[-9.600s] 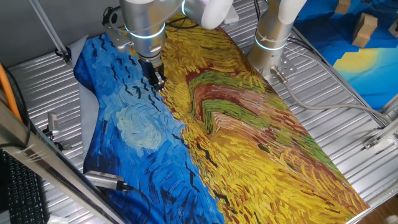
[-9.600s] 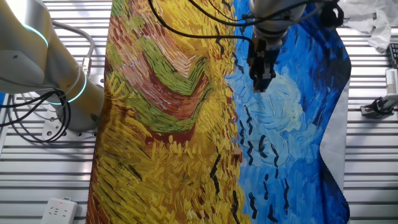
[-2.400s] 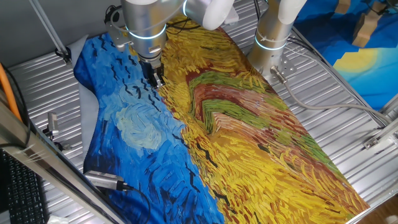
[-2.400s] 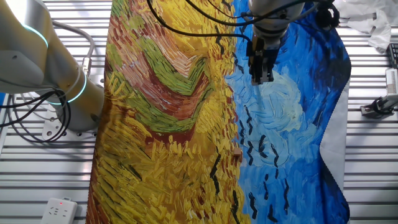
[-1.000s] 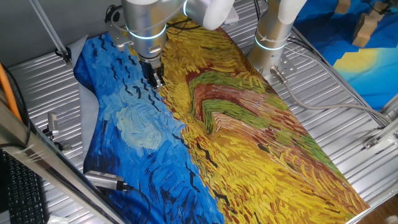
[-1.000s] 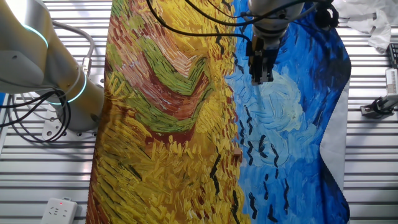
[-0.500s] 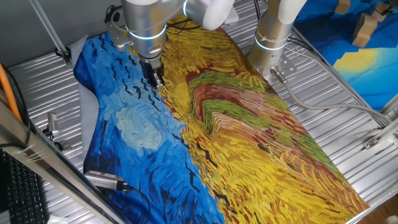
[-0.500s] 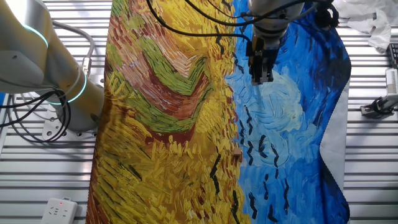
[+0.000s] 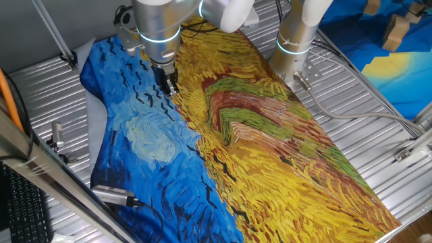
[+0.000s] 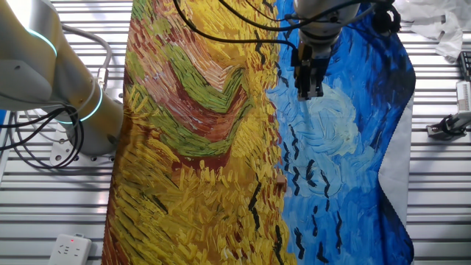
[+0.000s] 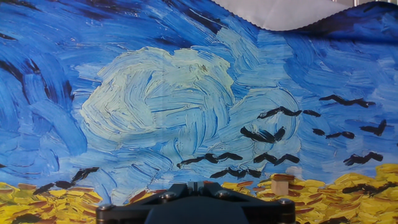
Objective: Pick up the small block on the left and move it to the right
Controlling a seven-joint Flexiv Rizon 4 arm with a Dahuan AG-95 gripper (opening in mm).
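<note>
Hand view: block (image 11: 281, 185) (small) beside gripper (image 11: 196, 202)

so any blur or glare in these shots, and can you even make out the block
One fixed view: sharp, evenly lit, the tool casts little shadow on the painted cloth. The other fixed view: sharp too, mild shine on the metal table. Hand view: in focus; the small block shows, but its tan colour blends into the yellow strokes.

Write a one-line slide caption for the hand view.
Small block sits on the painted cloth, at the blue-yellow border.
</note>
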